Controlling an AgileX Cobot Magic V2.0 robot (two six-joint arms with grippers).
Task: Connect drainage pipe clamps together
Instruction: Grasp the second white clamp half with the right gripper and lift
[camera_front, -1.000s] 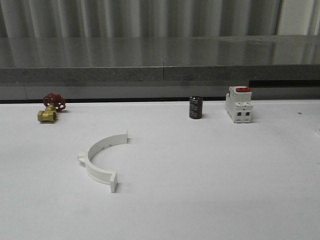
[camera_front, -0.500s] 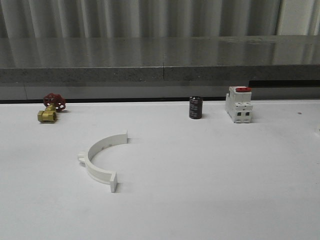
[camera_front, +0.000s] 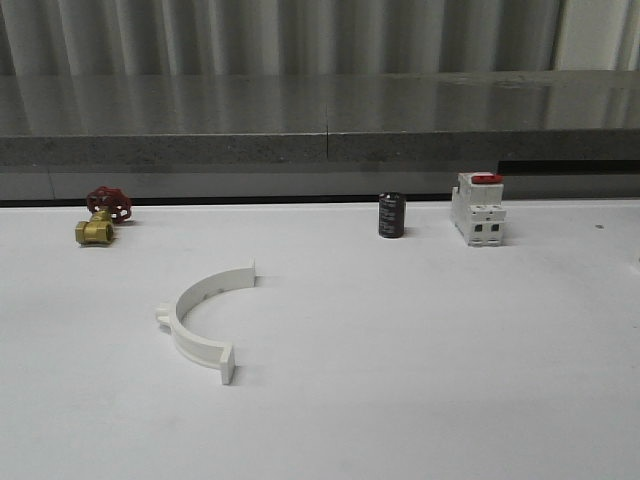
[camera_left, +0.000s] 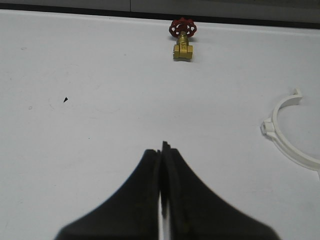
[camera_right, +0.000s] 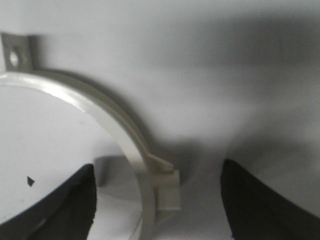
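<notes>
One drainage pipe clamp (camera_front: 200, 322) lay flat on the white table (camera_front: 420, 340), left of centre in the front view, at about eight o'clock from the table's middle. Its arc bulged toward nine o'clock and opened toward three o'clock, with a flat tab at each end and a small lug on the outer curve. Around eleven o'clock from it, well apart, near the table's far edge, sat a brass valve (camera_front: 96, 229) with a red handwheel. A small dark cylinder (camera_front: 391, 215) stood along that far edge, and just to its three o'clock side stood a white breaker (camera_front: 477, 208) with a red top.

The left gripper (camera_left: 161, 150) had its dark fingers pressed together, holding nothing, above bare table.

The right gripper (camera_right: 159, 200) hung with its fingers (camera_right: 252, 200) spread wide apart over a second clamp half (camera_right: 100, 107); that half's outer lug sat between the fingers, touching neither.
</notes>
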